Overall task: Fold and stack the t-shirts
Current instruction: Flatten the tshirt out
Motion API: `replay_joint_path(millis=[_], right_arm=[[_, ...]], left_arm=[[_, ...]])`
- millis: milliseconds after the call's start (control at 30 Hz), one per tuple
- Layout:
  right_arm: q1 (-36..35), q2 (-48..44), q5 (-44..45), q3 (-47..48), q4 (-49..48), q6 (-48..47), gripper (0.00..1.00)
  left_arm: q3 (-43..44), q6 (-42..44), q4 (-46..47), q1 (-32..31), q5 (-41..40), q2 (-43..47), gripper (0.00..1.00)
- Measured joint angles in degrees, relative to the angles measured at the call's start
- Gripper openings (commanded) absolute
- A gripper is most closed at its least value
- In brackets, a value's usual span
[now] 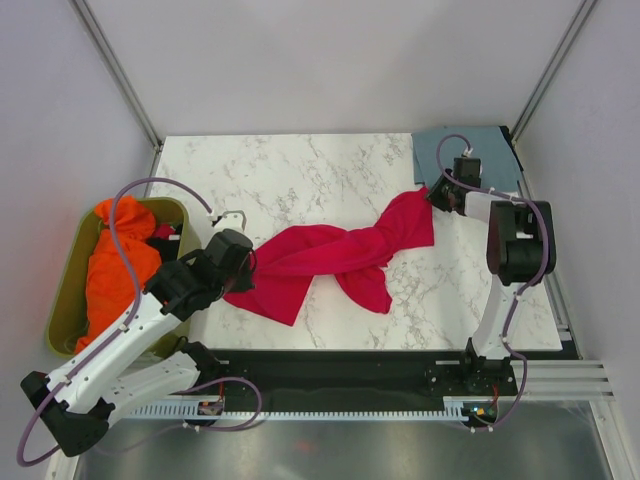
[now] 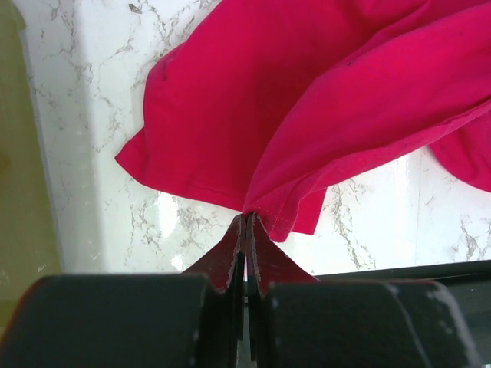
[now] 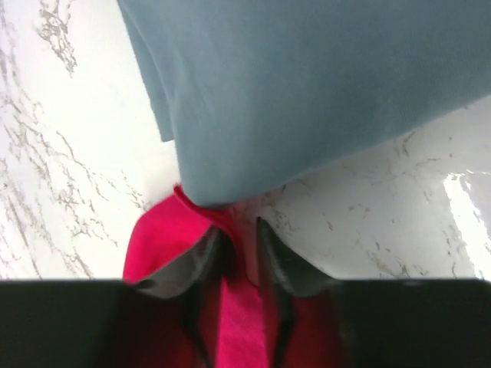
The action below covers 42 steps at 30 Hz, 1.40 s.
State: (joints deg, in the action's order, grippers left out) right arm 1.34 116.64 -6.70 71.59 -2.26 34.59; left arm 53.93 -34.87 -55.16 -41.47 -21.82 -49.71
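Observation:
The crimson-red t-shirt [image 1: 330, 250] lies twisted and stretched across the marble table [image 1: 300, 170]. My left gripper [image 1: 248, 262] is shut on its hem at the near left; in the left wrist view the closed tips [image 2: 247, 216] pinch the stitched edge of the red t-shirt [image 2: 307, 100]. My right gripper [image 1: 437, 195] is at the shirt's far right end, jaws narrow with a strip of red cloth [image 3: 157, 238] running between them [image 3: 239, 226]. The slate blue-grey t-shirt [image 1: 440, 150] lies folded at the far right corner, its edge [image 3: 307, 84] just beyond the right fingertips.
An olive-green bin [image 1: 62, 290] holding orange cloth [image 1: 120, 265] stands off the table's left edge beside my left arm. White walls with metal frame posts close in the back and sides. The table's near edge runs just in front of the arm bases.

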Motion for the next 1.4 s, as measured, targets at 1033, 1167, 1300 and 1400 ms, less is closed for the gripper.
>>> replay_joint_path(millis=[1033, 1167, 1300, 1400], right_arm=[[-0.04, -72.48, 10.69, 31.89, 38.84, -2.49, 0.0], [-0.07, -74.93, 16.68, 39.19, 44.0, -3.93, 0.0], [-0.42, -74.29, 21.29, 45.27, 49.18, -5.42, 0.0], [-0.61, -70.05, 23.06, 51.58, 50.9, -6.4, 0.0]], left_arm=[[46.95, 32.24, 3.3, 0.26, 7.08, 5.44, 0.02], [47.8, 37.29, 6.62, 0.26, 10.84, 9.97, 0.02], [47.76, 40.3, 10.21, 0.26, 12.09, 11.58, 0.02], [48.39, 41.99, 12.0, 0.26, 11.39, 9.64, 0.02]])
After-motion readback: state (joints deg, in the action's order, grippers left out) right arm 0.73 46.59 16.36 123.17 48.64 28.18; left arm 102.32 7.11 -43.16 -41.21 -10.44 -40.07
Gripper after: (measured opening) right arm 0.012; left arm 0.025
